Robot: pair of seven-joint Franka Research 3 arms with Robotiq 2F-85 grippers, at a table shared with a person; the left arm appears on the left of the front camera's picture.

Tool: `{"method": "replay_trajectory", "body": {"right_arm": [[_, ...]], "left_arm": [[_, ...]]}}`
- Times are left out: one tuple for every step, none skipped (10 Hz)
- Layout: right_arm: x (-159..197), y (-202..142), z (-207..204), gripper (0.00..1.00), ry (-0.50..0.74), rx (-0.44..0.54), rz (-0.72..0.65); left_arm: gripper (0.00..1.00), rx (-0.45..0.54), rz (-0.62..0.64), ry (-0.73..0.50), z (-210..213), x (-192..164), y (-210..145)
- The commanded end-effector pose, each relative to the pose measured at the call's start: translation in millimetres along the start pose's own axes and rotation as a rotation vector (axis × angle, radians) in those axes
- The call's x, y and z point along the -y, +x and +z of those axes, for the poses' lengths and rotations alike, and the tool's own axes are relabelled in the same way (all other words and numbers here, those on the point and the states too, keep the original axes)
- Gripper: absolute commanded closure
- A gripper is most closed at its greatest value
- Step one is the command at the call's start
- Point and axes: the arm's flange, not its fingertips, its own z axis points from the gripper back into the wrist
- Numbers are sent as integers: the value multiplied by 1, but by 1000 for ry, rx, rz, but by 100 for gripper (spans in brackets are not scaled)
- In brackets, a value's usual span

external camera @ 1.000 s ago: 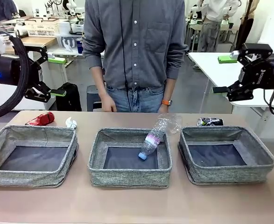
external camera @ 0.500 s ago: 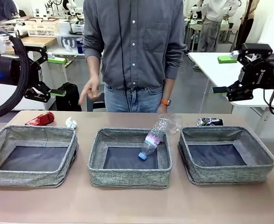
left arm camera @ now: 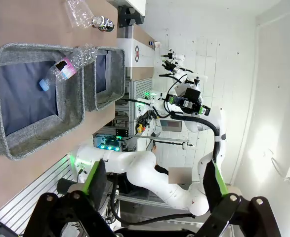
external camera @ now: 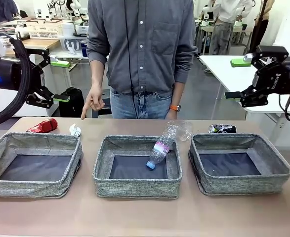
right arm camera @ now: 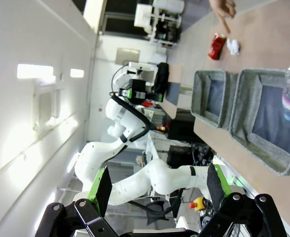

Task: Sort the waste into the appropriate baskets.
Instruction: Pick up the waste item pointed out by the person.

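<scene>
tan table [external camera: 135, 217] stands before me. at its far side, a person in a grey buttoned shirt [external camera: 145, 44] and blue jeans [external camera: 142, 104], with an orange wristband [external camera: 175, 108]. behind, to my right, a white table [external camera: 224, 74]. to my left, a black bag [external camera: 74, 102] on the floor.

Grey woven bins [external camera: 137, 190] with navy bottoms on a tan surface [external camera: 145, 217]. Clear bottle [external camera: 170, 132], blue cap [external camera: 150, 165], pink-white label [external camera: 160, 146]. One red can [external camera: 43, 126], one dark can [external camera: 222, 129], white paper ball [external camera: 75, 130]. Grey shirt [external camera: 145, 44], blue jeans [external camera: 142, 106].

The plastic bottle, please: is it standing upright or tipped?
Tipped: the bottle leans over the middle basket's far rim, blue cap down inside.
</scene>
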Motion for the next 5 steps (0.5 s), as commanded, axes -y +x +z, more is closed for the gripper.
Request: {"method": "replay_trajectory", "body": {"right_arm": [[-4, 3, -2, 0, 18, 7, -9], [-4, 3, -2, 0, 18, 7, -9], [-4, 3, -2, 0, 18, 7, -9], [-4, 3, -2, 0, 18, 7, -9], [-4, 3, -2, 0, 18, 7, -9]], "left_arm": [[0, 13, -9, -22, 1, 3, 0], [0, 0, 0, 0, 0, 0, 0], [0, 129, -108, 382, -8, -9, 17], [0, 112, -184, 855, -17, -25, 44], [0, 200, -241, 1144, -23, -38, 65]]}}
